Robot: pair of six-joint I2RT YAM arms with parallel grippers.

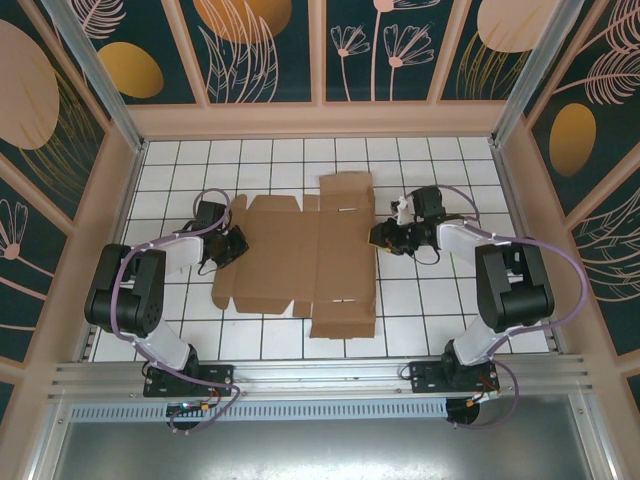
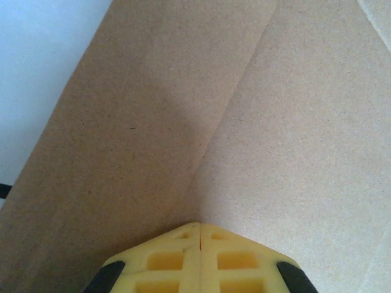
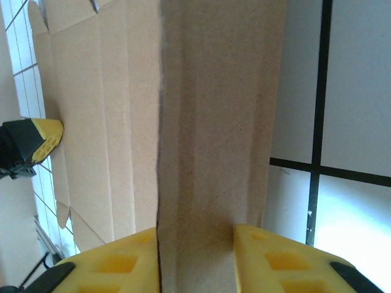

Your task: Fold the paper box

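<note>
While its 2 yellow fingers sit pressed together with only a hairline seam between them, the left gripper meets the left edge of the paper box, its tips at bare cardboard beside a crease. The box, a flat brown die-cut sheet, lies opened out mid-table between both arms. At its right edge the right gripper stands spread, a strip of cardboard filling the gap between its fingers. Beneath lies a white tiled table with dark grid lines, walled by panels painted with leaves and flowers.
</note>
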